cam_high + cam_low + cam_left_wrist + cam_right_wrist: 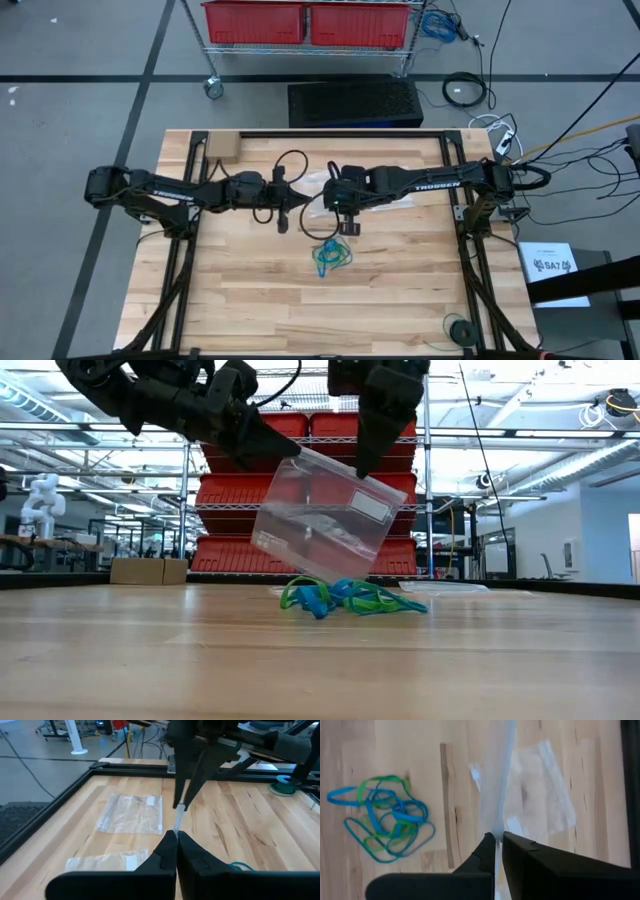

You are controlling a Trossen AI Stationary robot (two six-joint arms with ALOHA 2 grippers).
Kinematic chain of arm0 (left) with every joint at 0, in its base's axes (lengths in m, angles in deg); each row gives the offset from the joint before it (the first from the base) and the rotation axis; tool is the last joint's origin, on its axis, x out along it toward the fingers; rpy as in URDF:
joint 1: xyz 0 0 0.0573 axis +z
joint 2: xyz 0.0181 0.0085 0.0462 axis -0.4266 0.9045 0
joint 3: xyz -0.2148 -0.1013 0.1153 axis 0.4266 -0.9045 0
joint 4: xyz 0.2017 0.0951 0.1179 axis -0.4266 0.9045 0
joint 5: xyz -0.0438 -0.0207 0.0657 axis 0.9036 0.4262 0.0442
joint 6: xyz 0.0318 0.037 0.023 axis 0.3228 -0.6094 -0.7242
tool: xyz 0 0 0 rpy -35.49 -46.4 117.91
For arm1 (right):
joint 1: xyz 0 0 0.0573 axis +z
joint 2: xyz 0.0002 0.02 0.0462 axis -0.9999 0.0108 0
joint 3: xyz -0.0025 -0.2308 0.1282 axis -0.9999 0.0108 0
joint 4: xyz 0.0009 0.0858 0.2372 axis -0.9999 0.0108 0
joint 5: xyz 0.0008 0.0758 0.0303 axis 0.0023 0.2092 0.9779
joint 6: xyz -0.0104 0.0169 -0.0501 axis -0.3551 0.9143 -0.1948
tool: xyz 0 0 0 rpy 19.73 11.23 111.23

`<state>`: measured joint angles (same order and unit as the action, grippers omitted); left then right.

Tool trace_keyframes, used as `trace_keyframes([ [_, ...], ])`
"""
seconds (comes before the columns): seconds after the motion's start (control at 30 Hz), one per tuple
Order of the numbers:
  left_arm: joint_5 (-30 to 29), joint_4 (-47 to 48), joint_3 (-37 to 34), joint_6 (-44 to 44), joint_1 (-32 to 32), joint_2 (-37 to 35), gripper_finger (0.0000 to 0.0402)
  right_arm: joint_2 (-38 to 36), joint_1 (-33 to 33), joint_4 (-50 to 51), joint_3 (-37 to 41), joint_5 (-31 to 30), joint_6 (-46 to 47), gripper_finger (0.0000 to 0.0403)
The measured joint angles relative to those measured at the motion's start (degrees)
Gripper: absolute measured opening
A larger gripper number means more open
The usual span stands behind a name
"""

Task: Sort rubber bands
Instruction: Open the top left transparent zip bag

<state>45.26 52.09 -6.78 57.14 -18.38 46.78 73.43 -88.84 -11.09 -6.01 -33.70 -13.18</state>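
Between the two sets of jaws, above mid-worktop, a clear plastic bag (322, 510) hangs tilted and clear of the wood. The left gripper (278, 445) pinches its upper corner on one side and the right gripper (364, 464) pinches the top edge on the other. Both sets of jaws are closed narrow on the bag's rim, with no gap visible in either wrist view.

Below the jaws, on the worktop (250, 290): the rubber bands (330, 257), a tangled pile of green, teal and bright blue loops, lying flat and untouched. The low view shows no clear gap between the bag's lower edge and the pile.

Edges and room: the wood on the near side of the pile is bare out to the near edge. A black frame (340, 134) runs along the far edge and down both sides.

View differences: the left wrist view best shows two further clear bags (131, 813) lying flat on the wood beyond the left jaws. The high view shows the held bag only as a faint patch, so its outline there is uncertain. The right wrist view gives the bands' colours best (382, 817) and shows the bag edge-on rising from the right jaws.
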Motion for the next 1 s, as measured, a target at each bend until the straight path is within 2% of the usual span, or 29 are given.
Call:
trace_keyframes([
  [0.73,-0.5,0.56,0.0,-0.86,0.0,-1.19,0.0,0.0,0.7,10.77,0.07,0.37,5.2,0.0003],
  [0.87,-0.52,0.64,0.0,-0.84,0.0,-1.19,0.0,0.04,1.1,11.38,-0.57,0.17,5.38,0.0024],
  [1.0,-0.57,0.67,0.0,-0.84,0.02,-1.3,0.0,0.04,1.9,13.1,-3.86,-2.48,5.23,0.0066],
])
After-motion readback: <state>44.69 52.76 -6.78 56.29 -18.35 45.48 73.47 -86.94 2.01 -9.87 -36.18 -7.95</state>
